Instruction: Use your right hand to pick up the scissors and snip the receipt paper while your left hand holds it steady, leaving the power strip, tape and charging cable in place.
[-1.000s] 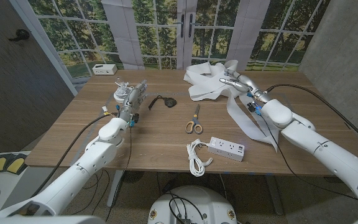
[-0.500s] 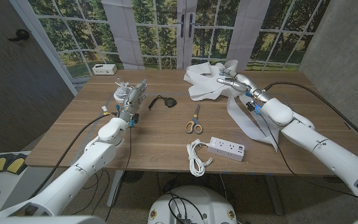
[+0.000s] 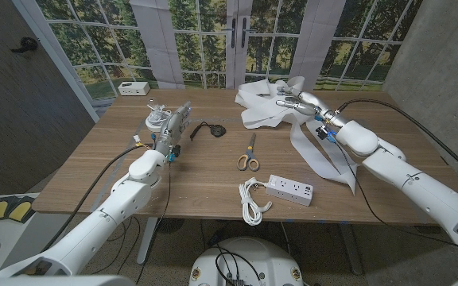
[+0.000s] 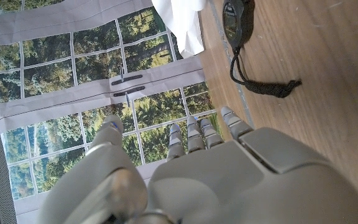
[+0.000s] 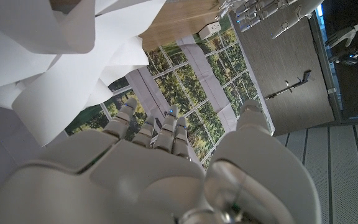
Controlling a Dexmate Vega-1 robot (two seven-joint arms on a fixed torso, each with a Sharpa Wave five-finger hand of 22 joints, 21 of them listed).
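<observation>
Scissors [image 3: 249,156] lie untouched mid-surface, just beyond the power strip [image 3: 290,189]. Right hand [image 3: 296,102] hovers over the receipt paper [image 3: 262,105] beyond the scissors, fingers spread, empty. Left hand [image 3: 172,124] spread, empty, left of the scissors.

white arms, grey hands [image 3: 168,125], black cables, blue wrist marks.

No text, label, brand, number or sign can be read on anything here.
</observation>
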